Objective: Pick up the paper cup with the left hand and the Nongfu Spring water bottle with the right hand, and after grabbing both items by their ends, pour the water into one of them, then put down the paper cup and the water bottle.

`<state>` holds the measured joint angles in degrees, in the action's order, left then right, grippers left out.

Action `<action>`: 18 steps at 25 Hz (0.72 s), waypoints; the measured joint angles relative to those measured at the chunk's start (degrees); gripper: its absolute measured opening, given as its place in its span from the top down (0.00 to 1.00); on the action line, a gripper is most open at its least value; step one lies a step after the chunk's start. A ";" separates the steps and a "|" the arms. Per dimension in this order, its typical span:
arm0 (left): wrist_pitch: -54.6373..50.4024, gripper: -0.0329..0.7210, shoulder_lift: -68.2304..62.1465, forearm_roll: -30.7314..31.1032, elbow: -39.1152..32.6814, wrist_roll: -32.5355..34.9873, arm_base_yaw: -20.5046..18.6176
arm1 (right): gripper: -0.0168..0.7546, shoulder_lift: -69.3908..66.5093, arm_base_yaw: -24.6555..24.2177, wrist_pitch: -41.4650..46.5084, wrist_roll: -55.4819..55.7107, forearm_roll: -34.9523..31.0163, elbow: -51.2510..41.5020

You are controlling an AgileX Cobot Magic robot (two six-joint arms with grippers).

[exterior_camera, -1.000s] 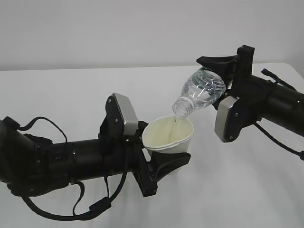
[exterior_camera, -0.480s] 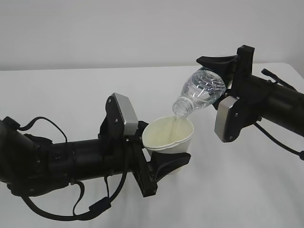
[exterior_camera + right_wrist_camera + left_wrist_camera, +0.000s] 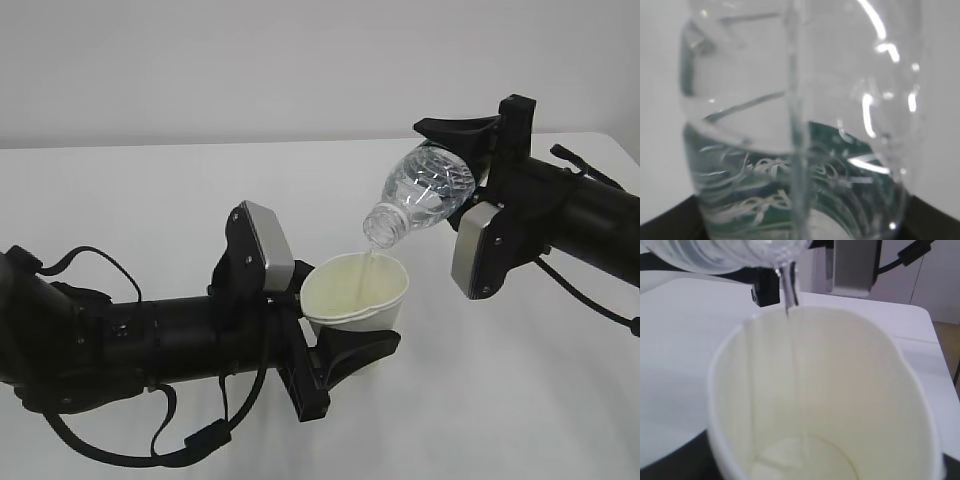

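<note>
The left gripper (image 3: 345, 345) clamps the paper cup (image 3: 355, 297) upright near its base; above and right, the right gripper (image 3: 470, 165) grips the Nongfu Spring water bottle (image 3: 425, 195), neck tilted down-left, water (image 3: 789, 290) streaming onto the cup's far wall.

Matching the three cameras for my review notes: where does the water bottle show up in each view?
Exterior view: bottle upper right of centre, tilted neck-down over the cup, held by the right gripper.
Left wrist view: only its neck end along the top edge, left of centre.
Right wrist view: bottle fills the frame, green label low.
Shared landmark: the water stream, also seen in the left wrist view.
</note>
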<state>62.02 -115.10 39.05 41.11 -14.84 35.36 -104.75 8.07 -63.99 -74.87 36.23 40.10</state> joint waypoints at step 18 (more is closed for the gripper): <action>-0.75 0.35 0.00 0.81 0.00 0.00 0.00 | 0.38 0.00 0.00 0.00 -0.14 0.00 0.03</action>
<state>61.27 -115.10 39.86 41.11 -14.84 35.36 -104.75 8.07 -63.99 -75.01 36.23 40.13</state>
